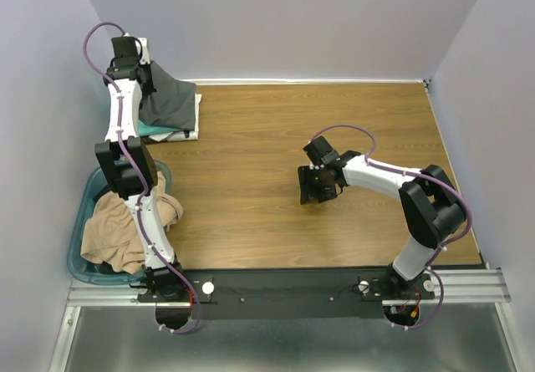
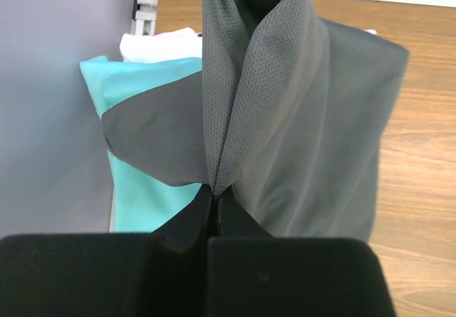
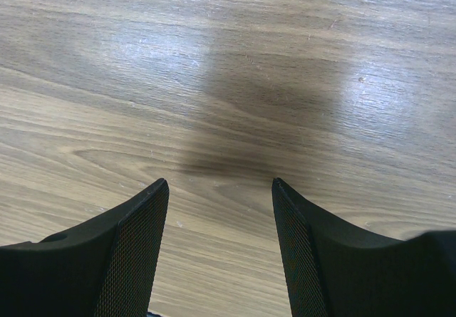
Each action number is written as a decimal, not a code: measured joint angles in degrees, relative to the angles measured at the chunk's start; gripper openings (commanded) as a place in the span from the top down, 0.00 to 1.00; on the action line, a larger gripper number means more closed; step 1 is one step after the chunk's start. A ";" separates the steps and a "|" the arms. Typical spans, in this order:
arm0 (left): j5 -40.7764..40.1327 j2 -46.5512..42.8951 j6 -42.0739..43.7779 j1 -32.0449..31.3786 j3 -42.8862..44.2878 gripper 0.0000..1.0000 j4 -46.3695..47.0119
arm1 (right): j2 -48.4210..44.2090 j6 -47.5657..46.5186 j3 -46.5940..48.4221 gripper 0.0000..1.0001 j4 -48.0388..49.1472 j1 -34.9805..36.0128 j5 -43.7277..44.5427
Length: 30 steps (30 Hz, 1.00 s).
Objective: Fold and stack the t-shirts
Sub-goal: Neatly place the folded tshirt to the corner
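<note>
greys, teal, tan and white on brown wood

the dark grey t-shirt [image 2: 306, 117] is plain charcoal with a fine dotted mesh weave. at its 9 o'clock the teal t-shirt [image 2: 142, 189] is flat bright turquoise, and at its 11 o'clock the white t-shirt [image 2: 160, 45] is plain white. in the top view, at the table's 8 o'clock, the tan t-shirt [image 1: 117, 230] is unpatterned sandy beige against the blue-green basket [image 1: 79, 226]. the table [image 1: 334, 121] is mid-brown wood with long straight grain. the wall [image 1: 292, 21] is pale lavender-grey. the left gripper [image 2: 216, 196] and right gripper [image 3: 219, 185] are matt black, and the right one's fingers [image 3: 135, 253] carry fine black mesh. the arms [image 1: 376, 171] are white and black, with purple cables [image 1: 92, 42].
</note>
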 measured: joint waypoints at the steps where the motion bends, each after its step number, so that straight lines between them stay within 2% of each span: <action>1: 0.15 0.09 -0.09 0.52 -0.50 1.00 0.33 | 0.00 0.02 0.00 0.33 0.00 0.00 0.00; 7: 0.22 0.15 -0.83 2.89 -2.89 1.00 1.77 | 0.00 0.00 0.00 0.33 0.02 0.00 -0.02; 8: 0.22 0.15 -1.07 3.37 -3.45 0.93 2.08 | 0.00 0.00 0.00 0.33 0.02 0.00 -0.02; 10: 0.22 0.20 -1.70 3.89 -4.07 0.62 2.23 | 0.00 0.00 0.00 0.33 0.00 0.00 -0.02; 11: 0.22 0.33 -2.10 4.22 -4.24 0.39 2.19 | 0.00 0.00 0.00 0.33 0.02 0.00 -0.02; 12: 0.20 0.44 -2.60 4.42 -4.24 0.31 2.21 | -0.02 0.02 0.00 0.32 0.02 0.00 -0.02; 13: 0.11 0.52 -2.86 4.57 -4.24 0.28 2.16 | -0.04 0.02 0.00 0.32 0.02 0.00 -0.02; 17: -1.95 0.02 -5.29 4.85 -5.90 0.25 2.51 | -0.98 0.39 -0.59 0.32 0.00 0.00 0.07; 18: -2.34 -0.52 -5.73 4.87 -6.99 0.20 3.04 | -1.70 0.63 -0.96 0.32 -0.04 0.00 0.31; 22: -4.39 -5.64 -8.04 4.83 -14.51 0.18 4.59 | -5.73 1.62 -1.79 0.32 -0.07 0.00 2.23; 24: -4.90 -9.42 -8.81 4.83 -18.40 0.18 6.32 | -8.48 2.14 -1.90 0.32 0.09 0.00 3.69; 30: -5.68 -28.89 -9.53 3.87 -34.10 0.18 14.40 | -15.06 3.30 -3.98 0.32 0.96 0.00 9.09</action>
